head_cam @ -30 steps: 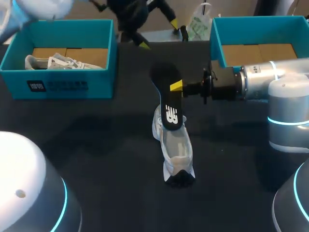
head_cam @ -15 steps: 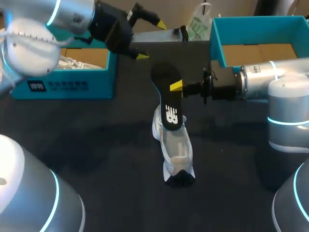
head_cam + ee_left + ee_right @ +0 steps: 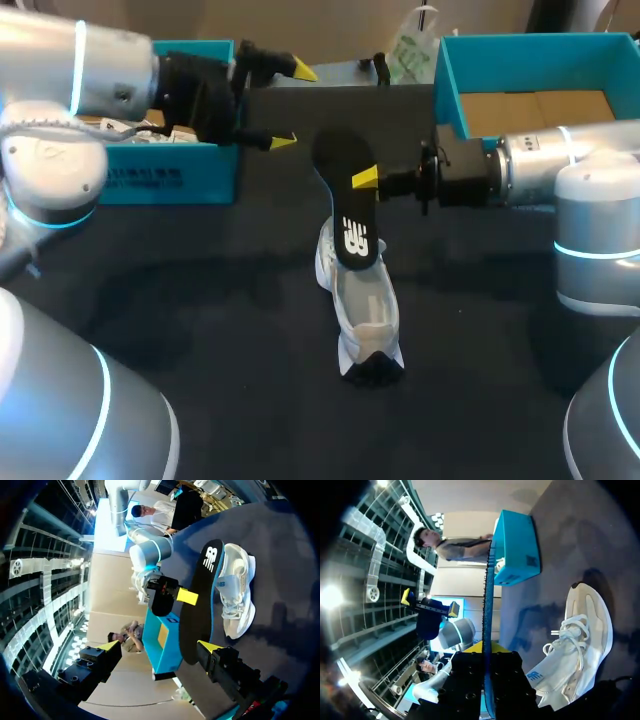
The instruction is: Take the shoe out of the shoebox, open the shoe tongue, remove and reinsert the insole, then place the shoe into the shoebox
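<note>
A white shoe lies on the dark table, toe toward the far edge. Its black insole is held up on edge above the shoe, with my right gripper shut on it from the right. My left gripper stands open just left of the insole's far end, not touching it. In the left wrist view the insole and shoe lie ahead of the open left gripper. In the right wrist view the insole shows edge-on between the fingers of the right gripper, the shoe beside it.
A teal shoebox at the back left holds another pale shoe; my left arm crosses over it. A second teal shoebox, open, stands at the back right behind my right arm. A small bag sits at the far edge.
My left arm has swung in from the back left, bringing its open gripper down and nearer the insole. The right arm, insole and shoe have stayed put.
</note>
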`<state>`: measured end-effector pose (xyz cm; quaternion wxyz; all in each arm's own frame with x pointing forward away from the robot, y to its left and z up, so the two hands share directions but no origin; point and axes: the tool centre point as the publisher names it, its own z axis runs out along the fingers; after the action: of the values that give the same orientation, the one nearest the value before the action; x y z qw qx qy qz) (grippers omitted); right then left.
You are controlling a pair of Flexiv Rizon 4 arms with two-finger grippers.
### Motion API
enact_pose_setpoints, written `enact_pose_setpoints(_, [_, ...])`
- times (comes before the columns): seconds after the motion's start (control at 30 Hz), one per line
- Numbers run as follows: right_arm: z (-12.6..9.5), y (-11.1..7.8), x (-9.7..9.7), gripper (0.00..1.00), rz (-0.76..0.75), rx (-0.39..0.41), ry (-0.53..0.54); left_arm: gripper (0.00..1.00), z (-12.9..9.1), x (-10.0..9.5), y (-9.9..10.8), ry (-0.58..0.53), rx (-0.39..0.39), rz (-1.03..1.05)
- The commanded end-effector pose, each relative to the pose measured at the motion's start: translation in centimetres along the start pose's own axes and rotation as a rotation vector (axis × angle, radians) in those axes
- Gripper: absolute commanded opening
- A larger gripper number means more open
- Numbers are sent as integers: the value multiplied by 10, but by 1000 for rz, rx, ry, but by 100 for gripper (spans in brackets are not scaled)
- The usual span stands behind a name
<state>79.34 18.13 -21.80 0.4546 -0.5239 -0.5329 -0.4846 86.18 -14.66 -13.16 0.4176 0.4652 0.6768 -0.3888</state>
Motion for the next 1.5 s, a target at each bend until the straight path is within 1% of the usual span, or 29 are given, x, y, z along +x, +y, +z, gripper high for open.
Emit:
enact_pose_setpoints(0.03, [1,-1,-1,0,0,-3,1,100,-3,6,-4,-157,-5,4])
enact_pose_setpoints(0.1, [1,-1,-1,0,0,-3,1,100,-3,6,-4,-157,-5,4])
enact_pose_setpoints(0.23, [1,-1,-1,0,0,-3,1,100,9,29,-1,-216,-19,46])
enact_pose_setpoints(0.3, [1,-1,-1,0,0,-3,1,100,10,37,-1,-285,17,51])
enact_pose_setpoints(0.37, [1,-1,-1,0,0,-3,1,100,12,43,1,-243,28,88])
enact_pose_setpoints(0.73, [1,-1,-1,0,0,-3,1,100,12,43,1,-243,28,88])
enact_pose_setpoints(0.9, [1,-1,-1,0,0,-3,1,100,24,64,1,-254,-14,73])
enact_pose_setpoints(1.0, [1,-1,-1,0,0,-3,1,100,31,74,3,-249,-19,59])
enact_pose_setpoints(1.03, [1,-1,-1,0,0,-3,1,100,32,75,2,-257,-8,45])
enact_pose_setpoints(1.2, [1,-1,-1,0,0,-3,1,100,41,78,-3,-282,-4,30])
enact_pose_setpoints(1.5, [1,-1,-1,0,0,-3,1,100,66,75,-12,-311,7,29])
